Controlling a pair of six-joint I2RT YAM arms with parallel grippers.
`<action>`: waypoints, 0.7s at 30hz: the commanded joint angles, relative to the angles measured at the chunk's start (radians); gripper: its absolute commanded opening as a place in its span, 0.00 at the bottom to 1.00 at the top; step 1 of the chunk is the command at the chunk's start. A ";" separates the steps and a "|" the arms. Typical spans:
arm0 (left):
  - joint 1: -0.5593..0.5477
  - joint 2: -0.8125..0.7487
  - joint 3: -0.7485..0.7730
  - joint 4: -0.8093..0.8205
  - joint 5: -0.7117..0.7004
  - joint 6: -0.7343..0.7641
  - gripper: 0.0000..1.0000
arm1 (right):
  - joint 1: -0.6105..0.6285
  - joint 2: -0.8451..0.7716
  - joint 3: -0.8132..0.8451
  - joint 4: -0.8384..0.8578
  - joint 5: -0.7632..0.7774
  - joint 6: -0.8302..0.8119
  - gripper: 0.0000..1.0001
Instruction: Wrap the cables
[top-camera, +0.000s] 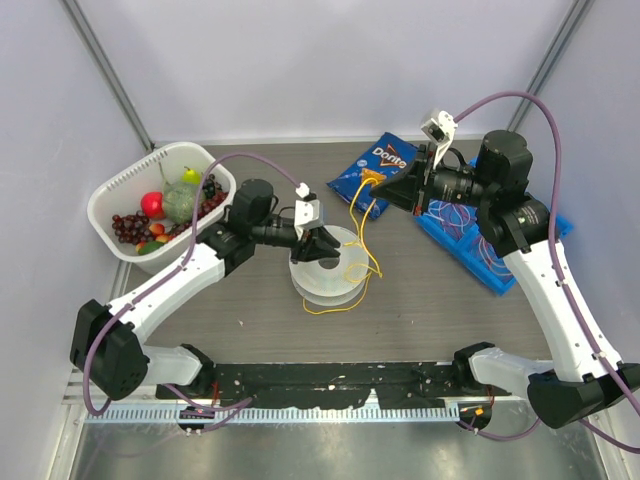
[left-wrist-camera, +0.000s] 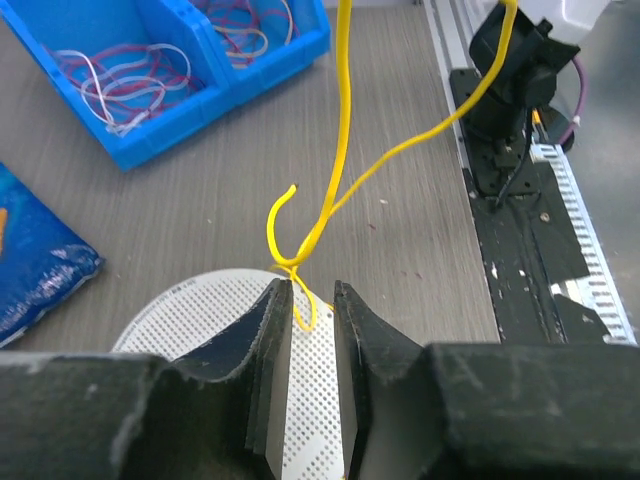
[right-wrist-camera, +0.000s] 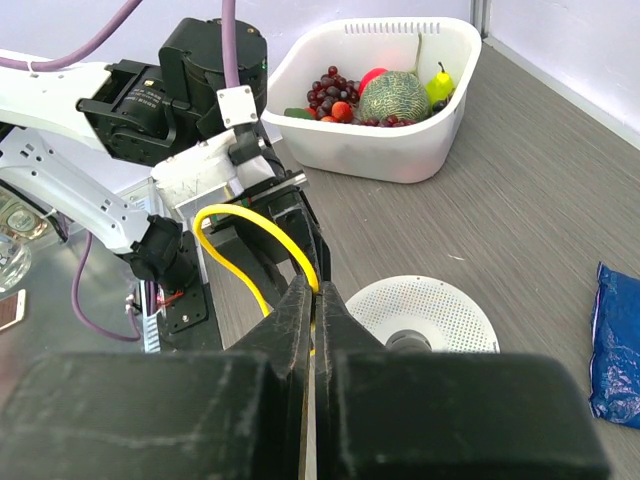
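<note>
A yellow cable hangs from my right gripper down to the translucent white spool and loops loosely round it. In the right wrist view that gripper is shut on the yellow cable, which arches up from the tips. My left gripper hovers over the spool's top. In the left wrist view it stands narrowly open over the perforated spool flange, with a small knotted loop of the yellow cable between the fingertips.
A blue bin at the right holds white, purple and red cables. A blue Doritos bag lies behind the spool. A white basket of fruit stands at the back left. A black rail runs along the near edge.
</note>
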 joint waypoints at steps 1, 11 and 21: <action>-0.005 -0.026 -0.003 0.163 0.001 -0.077 0.26 | 0.004 -0.002 0.033 0.031 -0.001 0.008 0.01; -0.011 -0.016 -0.015 0.196 -0.031 -0.081 0.35 | 0.002 0.005 0.034 0.042 0.002 0.013 0.01; -0.009 -0.040 0.002 0.062 -0.045 -0.035 0.04 | 0.004 -0.004 0.033 0.009 0.066 -0.031 0.01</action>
